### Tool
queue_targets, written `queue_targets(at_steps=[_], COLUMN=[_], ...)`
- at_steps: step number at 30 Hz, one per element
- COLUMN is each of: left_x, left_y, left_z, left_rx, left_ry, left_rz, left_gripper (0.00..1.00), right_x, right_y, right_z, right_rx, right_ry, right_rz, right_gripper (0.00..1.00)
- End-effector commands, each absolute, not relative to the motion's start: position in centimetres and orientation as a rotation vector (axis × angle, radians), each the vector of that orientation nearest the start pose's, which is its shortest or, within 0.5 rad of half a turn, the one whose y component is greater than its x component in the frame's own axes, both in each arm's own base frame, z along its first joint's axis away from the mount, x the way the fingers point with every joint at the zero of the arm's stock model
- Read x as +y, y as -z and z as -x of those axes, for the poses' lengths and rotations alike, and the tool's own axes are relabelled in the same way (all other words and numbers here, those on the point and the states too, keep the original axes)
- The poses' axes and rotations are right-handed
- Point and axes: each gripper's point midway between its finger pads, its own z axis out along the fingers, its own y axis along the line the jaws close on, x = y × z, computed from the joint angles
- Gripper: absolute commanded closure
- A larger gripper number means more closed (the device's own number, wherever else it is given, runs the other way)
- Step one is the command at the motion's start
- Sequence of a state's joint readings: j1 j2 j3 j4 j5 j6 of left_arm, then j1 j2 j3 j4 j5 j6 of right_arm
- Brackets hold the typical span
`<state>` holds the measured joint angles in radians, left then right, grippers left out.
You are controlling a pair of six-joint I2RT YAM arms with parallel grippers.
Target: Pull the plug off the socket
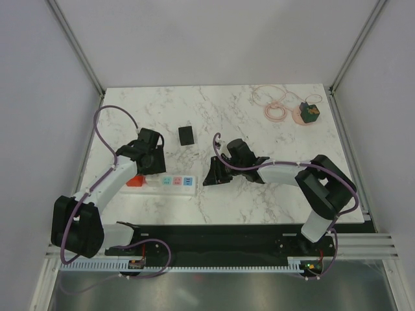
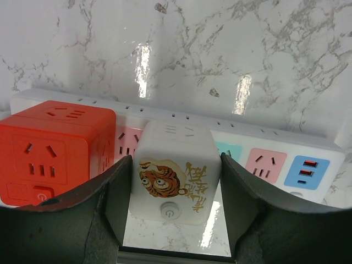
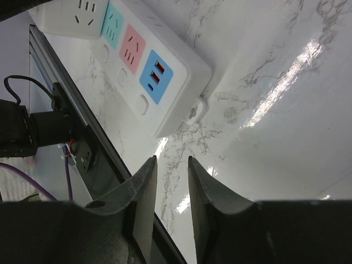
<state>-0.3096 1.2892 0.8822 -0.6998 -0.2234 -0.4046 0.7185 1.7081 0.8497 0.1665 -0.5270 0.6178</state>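
Observation:
The socket is a long white power strip (image 1: 175, 183) with pastel outlets, lying near the front left of the table. It also shows in the left wrist view (image 2: 286, 151) and the right wrist view (image 3: 165, 82). The plug, a white cube adapter with a tiger sticker (image 2: 176, 170), stands on the strip next to a red cube adapter (image 2: 55, 151). My left gripper (image 2: 176, 159) is shut on the white cube, one finger on each side. In the top view the left gripper (image 1: 150, 162) partly hides the cube. My right gripper (image 3: 171, 160) is narrowly open and empty, just off the strip's right end.
A black adapter (image 1: 187, 135) lies behind the strip. A coiled pink cable (image 1: 272, 103) and a small green object (image 1: 309, 112) lie at the back right. The table's front edge and a black rail (image 3: 82, 148) run close to the right gripper.

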Motion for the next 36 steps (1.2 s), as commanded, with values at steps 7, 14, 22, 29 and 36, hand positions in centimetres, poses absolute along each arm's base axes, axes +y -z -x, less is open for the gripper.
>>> queue_targets(at_steps=[7,14,22,29,36], left_x=[-10.5,-13.6,-14.5,-14.5,-14.6], left_y=[-9.6,-8.6,-9.2,-9.4,-8.2], left_z=[-27.2,-25.8,-25.6,-25.3,-24.8], left_rx=[2.605,2.624,2.608,2.6,2.642], left_ry=[0.16,0.206,0.225,0.232,0.23], left_rz=[0.11,0.114,0.061,-0.009,-0.055], left_gripper=[0.72,0.73,0.39,0.29,0.28], right_x=[35.9,36.4,38.0,39.8,40.5], right_y=[-7.8,-7.7,-7.6,-7.1,-5.9], right_z=[-23.8,-23.6,-23.1,-22.8,-22.3], right_rx=[2.4,2.407,2.412,2.422,2.448], right_ry=[-1.27,-1.255,-1.271,-1.295,-1.288], right_rz=[0.455,0.462,0.494,0.534,0.561], right_gripper=[0.63,0.63,0.63,0.62,0.62])
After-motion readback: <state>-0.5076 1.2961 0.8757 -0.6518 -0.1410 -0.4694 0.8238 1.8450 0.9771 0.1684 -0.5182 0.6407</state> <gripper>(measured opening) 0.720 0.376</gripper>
